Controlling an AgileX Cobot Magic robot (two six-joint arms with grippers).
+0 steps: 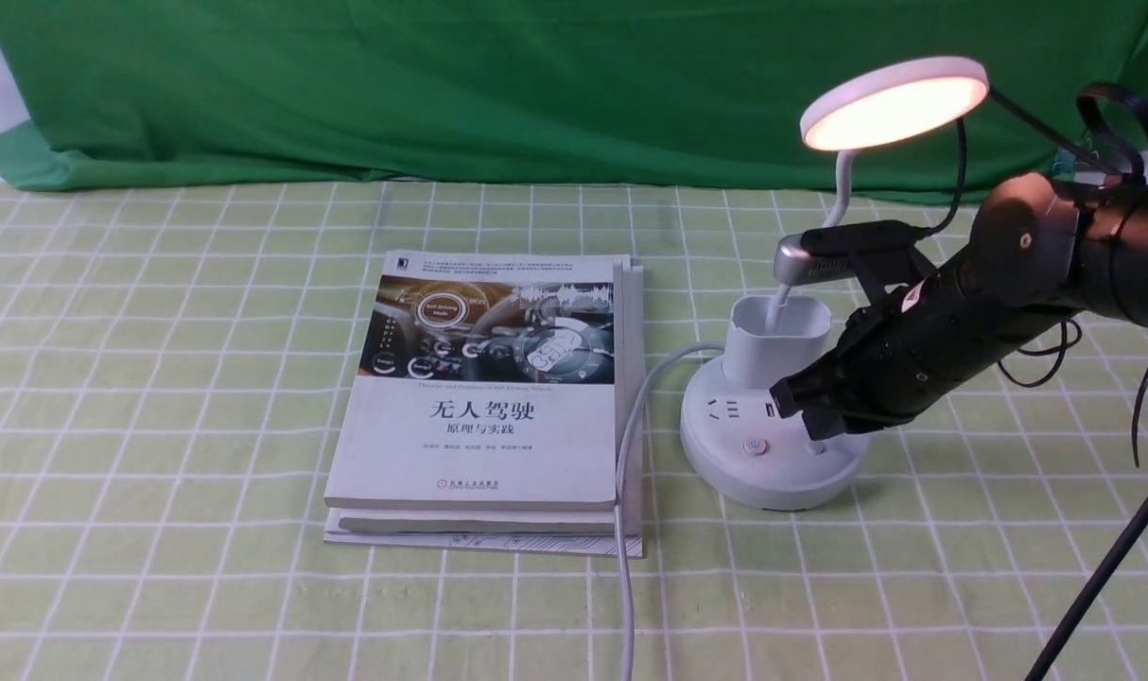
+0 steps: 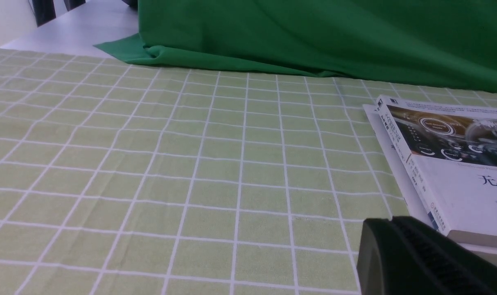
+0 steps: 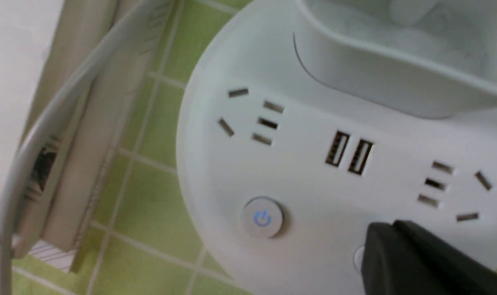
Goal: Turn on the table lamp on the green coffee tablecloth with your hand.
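Lamp [image 1: 774, 345] lit, right hand [image 1: 801, 407] half-hiding second button [image 1: 817, 447], left hand [image 2: 428, 258] mostly cropped, jaws of both shut and empty.

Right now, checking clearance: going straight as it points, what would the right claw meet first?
Probably the base of the table lamp, at the half-hidden button; the right claw looks nearly on it.

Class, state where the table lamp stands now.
Front view: the table lamp stands right of centre on the tablecloth, just right of the books, right gripper at its base.
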